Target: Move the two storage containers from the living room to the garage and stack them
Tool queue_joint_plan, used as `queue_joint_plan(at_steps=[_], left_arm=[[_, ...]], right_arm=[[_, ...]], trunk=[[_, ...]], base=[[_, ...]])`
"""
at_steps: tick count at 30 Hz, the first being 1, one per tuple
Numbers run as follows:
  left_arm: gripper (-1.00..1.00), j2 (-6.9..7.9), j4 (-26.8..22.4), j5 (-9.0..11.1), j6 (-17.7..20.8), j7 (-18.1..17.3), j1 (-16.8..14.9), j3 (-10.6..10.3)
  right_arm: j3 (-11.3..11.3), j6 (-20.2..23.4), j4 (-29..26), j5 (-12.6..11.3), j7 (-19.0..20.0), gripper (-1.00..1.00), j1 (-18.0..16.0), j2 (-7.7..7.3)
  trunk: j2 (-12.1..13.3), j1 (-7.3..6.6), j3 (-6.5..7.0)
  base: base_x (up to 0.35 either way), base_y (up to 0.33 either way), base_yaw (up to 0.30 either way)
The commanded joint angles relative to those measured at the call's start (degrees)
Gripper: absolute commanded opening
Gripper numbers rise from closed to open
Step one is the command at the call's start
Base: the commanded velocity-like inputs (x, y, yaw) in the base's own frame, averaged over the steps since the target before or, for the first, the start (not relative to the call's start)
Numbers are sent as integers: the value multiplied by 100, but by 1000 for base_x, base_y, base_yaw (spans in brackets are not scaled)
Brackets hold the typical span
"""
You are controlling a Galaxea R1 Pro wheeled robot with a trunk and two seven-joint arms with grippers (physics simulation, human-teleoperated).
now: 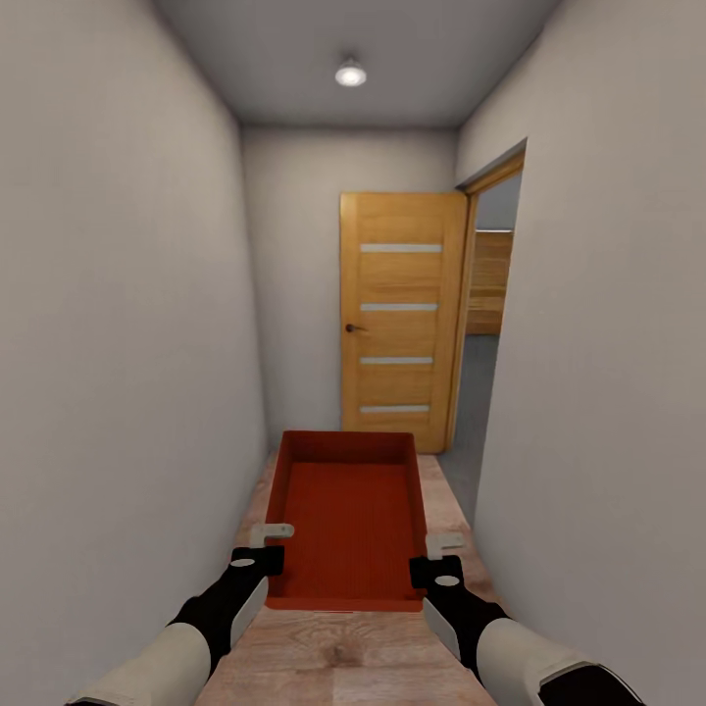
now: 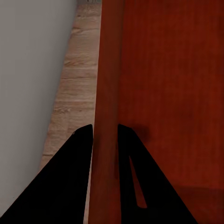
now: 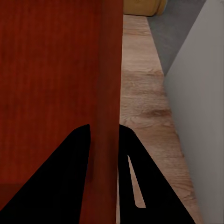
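Note:
One orange-red storage container [image 1: 345, 520] hangs in front of me over the hallway's light wood floor, open top up, held level between both arms. My left gripper [image 1: 272, 537] is shut on its left wall [image 2: 106, 93], one black finger [image 2: 70, 172] outside and one inside. My right gripper [image 1: 443, 545] is shut on its right wall [image 3: 108, 93] in the same way. The second container is out of view.
I stand in a narrow corridor with white-grey walls close on both sides. An orange-brown wooden door [image 1: 400, 319] stands at the far end, swung open beside a doorway [image 1: 482, 324] on the right with dark grey floor [image 3: 175, 32] beyond it.

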Motion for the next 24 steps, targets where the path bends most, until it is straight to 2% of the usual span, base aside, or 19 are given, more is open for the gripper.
queue_joint_plan(at_steps=[1, 24], left_arm=[[-100, 1, -5, 461, 49, 202, -7, 99], [-100, 4, -5, 461, 49, 200, -7, 98]], right_arm=[[38, -94, -17, 4, 67, -100, -3, 81], [38, -105, -17, 4, 66, -100, -3, 84]], trunk=[[-7, 5, -8], [-7, 5, -8]], base=[[325, 0, 0], [325, 0, 0]])
